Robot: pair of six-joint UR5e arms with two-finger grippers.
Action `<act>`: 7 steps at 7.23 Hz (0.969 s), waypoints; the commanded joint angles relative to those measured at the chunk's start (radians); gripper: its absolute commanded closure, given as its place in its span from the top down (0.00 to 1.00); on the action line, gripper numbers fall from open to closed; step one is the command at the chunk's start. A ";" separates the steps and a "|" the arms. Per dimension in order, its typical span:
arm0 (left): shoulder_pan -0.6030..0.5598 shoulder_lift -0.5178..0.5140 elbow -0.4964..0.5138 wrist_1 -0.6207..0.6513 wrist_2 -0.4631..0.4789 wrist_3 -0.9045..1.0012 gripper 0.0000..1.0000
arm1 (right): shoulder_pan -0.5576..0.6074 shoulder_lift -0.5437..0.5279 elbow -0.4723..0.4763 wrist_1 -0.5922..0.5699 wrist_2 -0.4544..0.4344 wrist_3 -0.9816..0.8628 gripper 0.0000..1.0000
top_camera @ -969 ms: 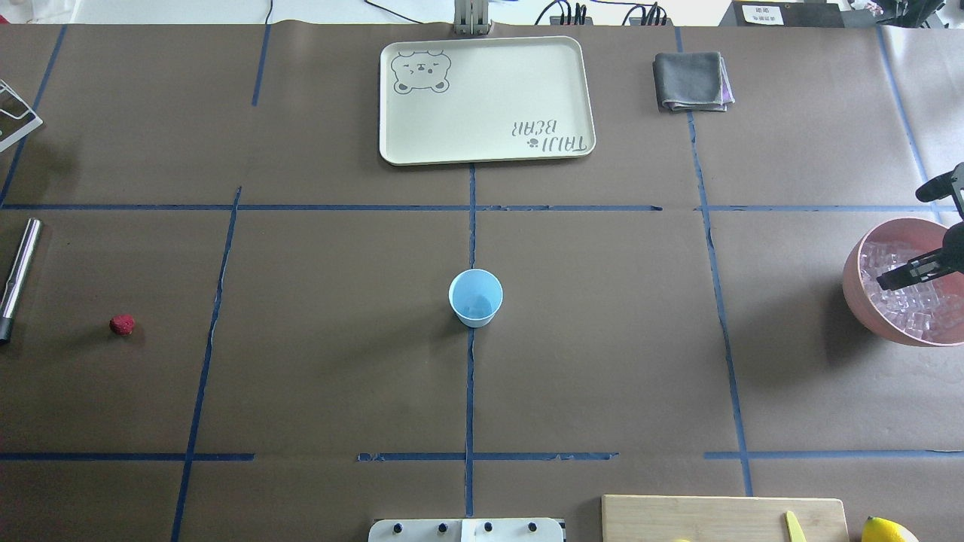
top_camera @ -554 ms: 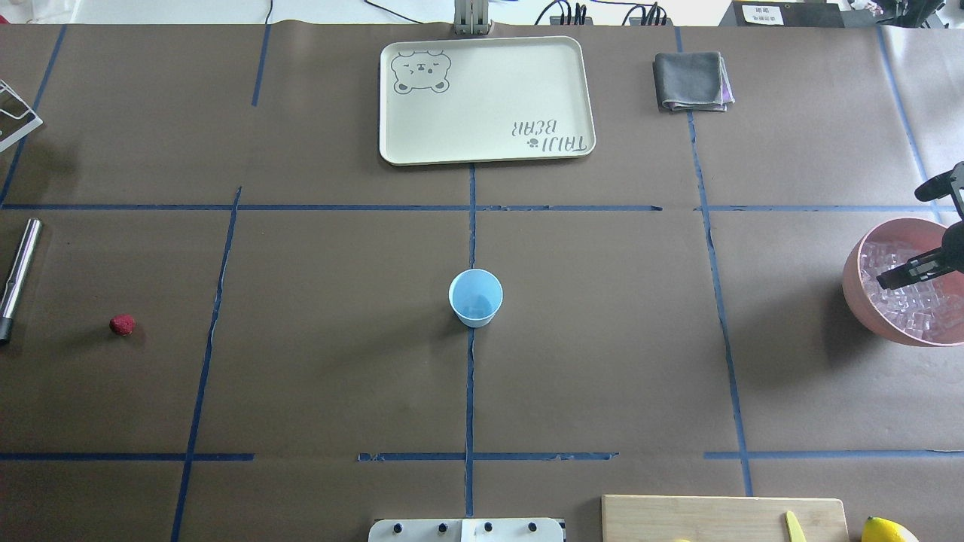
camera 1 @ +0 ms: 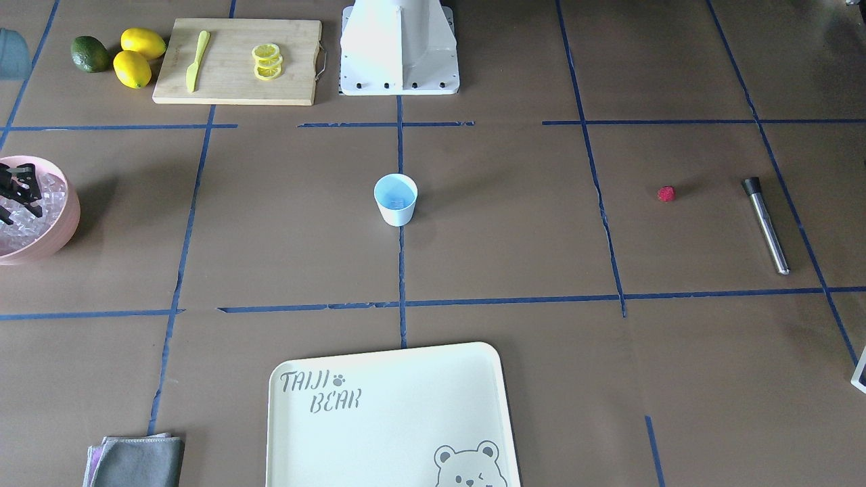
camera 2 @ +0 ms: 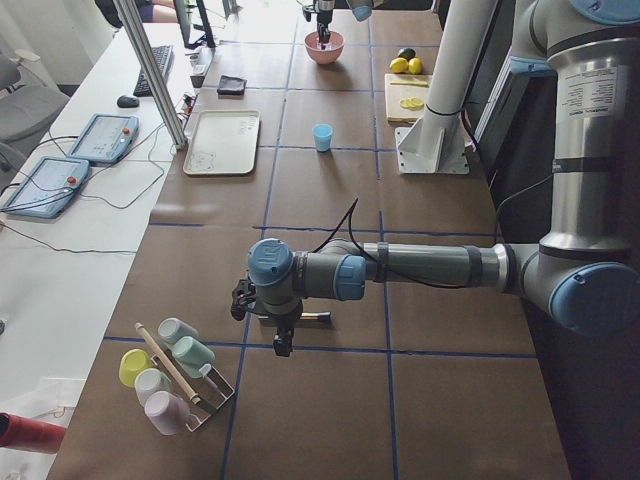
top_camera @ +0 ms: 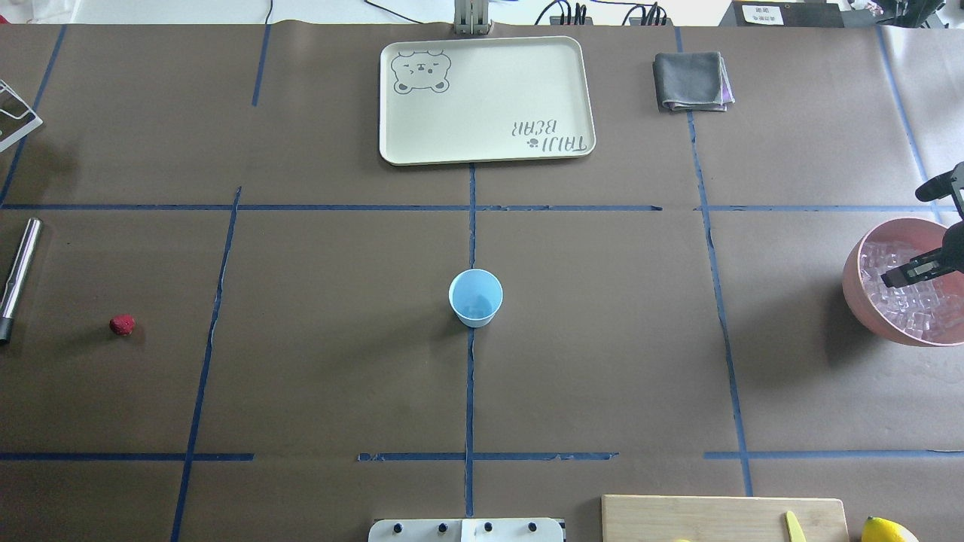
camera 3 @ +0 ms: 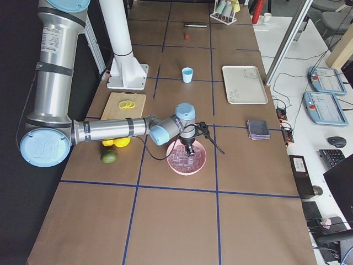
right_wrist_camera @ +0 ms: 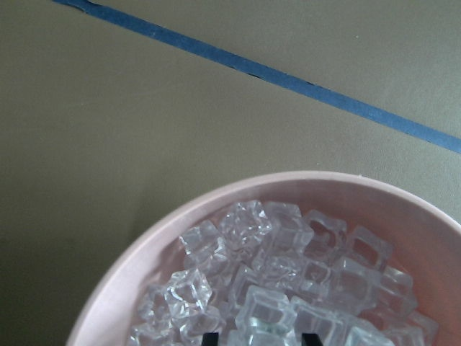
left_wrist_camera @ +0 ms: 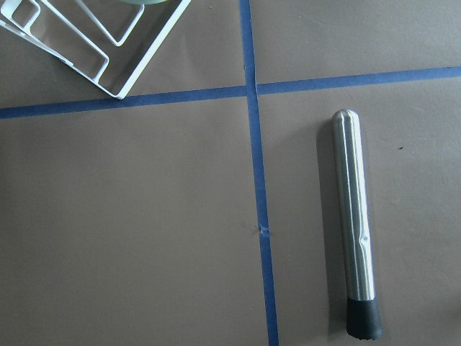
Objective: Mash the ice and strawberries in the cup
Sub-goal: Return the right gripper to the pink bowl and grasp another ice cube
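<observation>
The white cup [top_camera: 475,297] with a light-blue inside stands upright at the table's middle, also in the front-facing view [camera 1: 396,199]. The tiny dark-red strawberry [top_camera: 122,324] lies far to the left on the table. The ice [right_wrist_camera: 281,288] fills the pink bowl [top_camera: 855,290] at the right edge. My right gripper [top_camera: 904,272] hangs low over the bowl, jaws open, and its fingertips [right_wrist_camera: 210,337] flank one cube. My left gripper [camera 2: 282,347] shows only in the exterior left view, above a steel muddler [left_wrist_camera: 355,223]; I cannot tell whether it is open or shut.
A cream bear tray [top_camera: 489,98] and a folded grey cloth [top_camera: 691,80] lie at the far side. A cutting board [camera 1: 237,61] holds lemon slices and a yellow knife, with lemons and an avocado beside it. A white wire cup rack [left_wrist_camera: 108,43] stands beyond the muddler.
My right gripper has stayed in place over the pink bowl. Cup, strawberry and muddler have not moved.
</observation>
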 commanded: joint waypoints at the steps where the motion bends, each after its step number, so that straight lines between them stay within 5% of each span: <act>1: 0.000 0.000 0.000 -0.002 0.000 0.000 1.00 | 0.002 -0.001 0.000 0.000 0.001 0.000 0.14; 2: 0.000 0.000 0.000 -0.002 0.000 0.000 1.00 | 0.005 -0.003 0.008 0.002 0.001 0.000 0.04; 5: 0.002 0.000 -0.001 -0.002 0.000 0.002 1.00 | 0.043 0.002 0.107 -0.063 0.015 0.002 0.00; 7: 0.002 0.000 -0.004 -0.002 0.000 0.002 1.00 | 0.047 0.134 0.251 -0.363 0.015 0.014 0.00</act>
